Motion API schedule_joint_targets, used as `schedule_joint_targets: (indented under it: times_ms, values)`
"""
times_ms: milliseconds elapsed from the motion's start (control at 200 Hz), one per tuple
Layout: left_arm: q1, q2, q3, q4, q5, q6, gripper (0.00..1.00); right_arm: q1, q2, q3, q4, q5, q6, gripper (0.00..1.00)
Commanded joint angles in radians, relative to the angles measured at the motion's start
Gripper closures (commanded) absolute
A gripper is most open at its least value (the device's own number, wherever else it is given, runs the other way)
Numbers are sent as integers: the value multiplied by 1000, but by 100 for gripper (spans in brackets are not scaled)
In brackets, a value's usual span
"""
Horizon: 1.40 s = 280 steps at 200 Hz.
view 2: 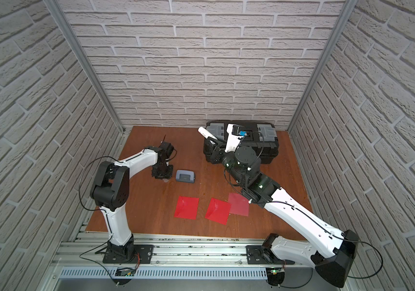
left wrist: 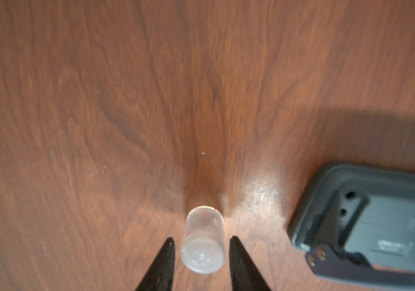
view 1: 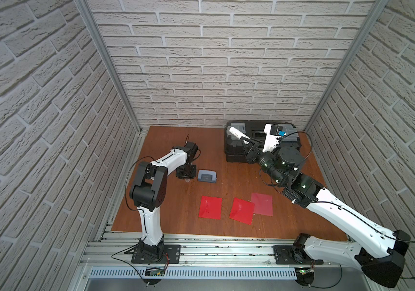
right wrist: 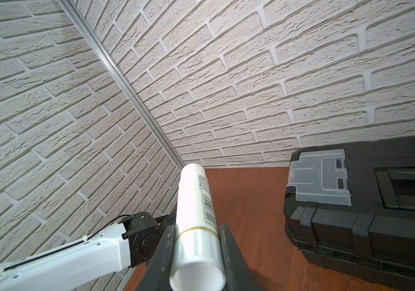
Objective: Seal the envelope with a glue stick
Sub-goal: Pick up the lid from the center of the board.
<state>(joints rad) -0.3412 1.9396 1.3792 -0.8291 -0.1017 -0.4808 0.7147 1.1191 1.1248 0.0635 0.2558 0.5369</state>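
Observation:
My right gripper [right wrist: 196, 228] is shut on the white glue stick [right wrist: 196, 199], which has no cap on. It holds the stick raised and slanting in front of the black toolbox; both top views show the glue stick [view 1: 236, 133] [view 2: 206, 132]. A translucent cap [left wrist: 203, 226] is on the table between the fingers of my left gripper [left wrist: 202, 239]. That gripper is open, with a gap on each side of the cap. Three red envelopes [view 1: 210, 207] [view 1: 242, 210] [view 1: 262, 204] lie flat on the table nearer the front, and the rightmost is paler.
A grey-blue hole punch [view 1: 207, 175] [left wrist: 377, 226] lies just right of my left gripper [view 1: 186, 175]. The black toolbox [view 1: 236, 151] [right wrist: 365, 226] stands at the back right against the brick wall. Brick walls close in the table on three sides.

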Motion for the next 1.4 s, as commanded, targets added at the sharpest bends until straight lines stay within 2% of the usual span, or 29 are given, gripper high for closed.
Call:
schedule_joint_targets:
  times_ms: [0, 580, 910, 1395]
  values:
    - [6, 14, 12, 10, 12, 15, 64, -7, -1, 30, 35, -6, -17, 97]
    - [7, 13, 20, 2, 22, 16, 70, -11, -3, 29, 36, -13, -20, 98]
    - [7, -70, 55, -20, 42, 22, 71, -11, -2, 35, 24, -9, -32, 97]
    - [-5, -375, 176, 48, 318, 22, 72, -11, -1, 78, -13, -24, -72, 97]
